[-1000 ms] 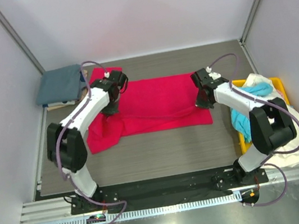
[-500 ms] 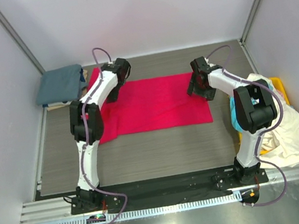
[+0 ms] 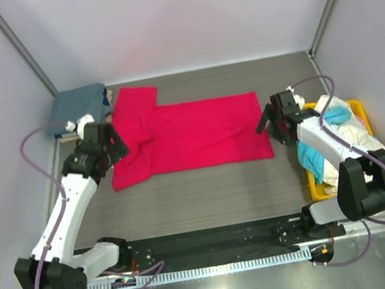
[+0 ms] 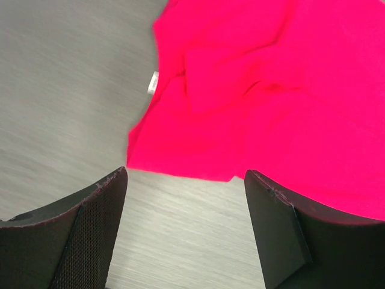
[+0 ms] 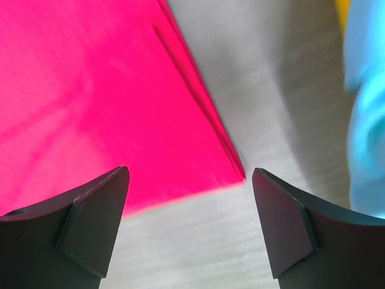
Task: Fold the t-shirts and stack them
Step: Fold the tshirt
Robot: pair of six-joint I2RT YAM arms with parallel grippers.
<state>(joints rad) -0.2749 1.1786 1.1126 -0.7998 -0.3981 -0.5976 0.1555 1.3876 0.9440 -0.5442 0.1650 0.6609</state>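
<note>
Red-pink t-shirt (image 3: 191, 134), soft creased cloth, lies flat; left gripper (image 4: 185, 174) and right gripper (image 5: 190, 170) both gape empty.

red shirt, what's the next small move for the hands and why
Probably lower both hands and pinch the near corners. The red shirt lies spread on the table, its left end rumpled. The left hand and right hand are open and empty, each hovering above a near corner of the shirt.
</note>
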